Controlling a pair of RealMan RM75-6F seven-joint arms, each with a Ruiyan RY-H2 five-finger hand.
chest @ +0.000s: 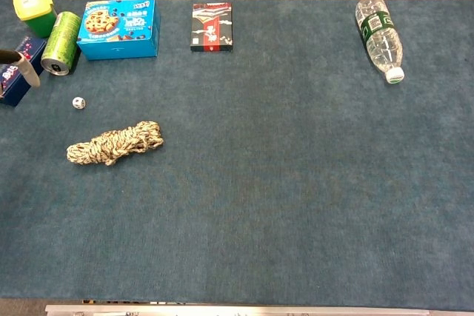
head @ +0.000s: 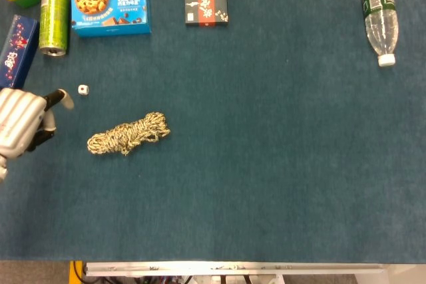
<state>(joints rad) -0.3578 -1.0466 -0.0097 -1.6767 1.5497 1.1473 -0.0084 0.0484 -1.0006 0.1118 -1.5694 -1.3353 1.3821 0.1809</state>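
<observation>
Bright even overhead light, soft faint shadows, no glare; both views sharp, slight blur on the fingers point(head: 58, 100)

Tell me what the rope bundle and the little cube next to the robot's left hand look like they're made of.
Rope bundle: probably twisted fibre or synthetic cord, matte, judging by the mottled tan and dark strands. Small cube: likely hard plastic, white with dark dots like a die, though too small to be sure. The left hand touches neither.

Left hand point(head: 23, 124) at the table's left edge, die point(head: 82, 89) just beside its fingertips, rope coil point(head: 128, 134) near on its right, green can point(head: 53, 10) and dark blue box point(head: 16, 48) crowding behind, bare blue tabletop point(head: 279, 164) open rightward to the far bottle point(head: 379, 11).
</observation>
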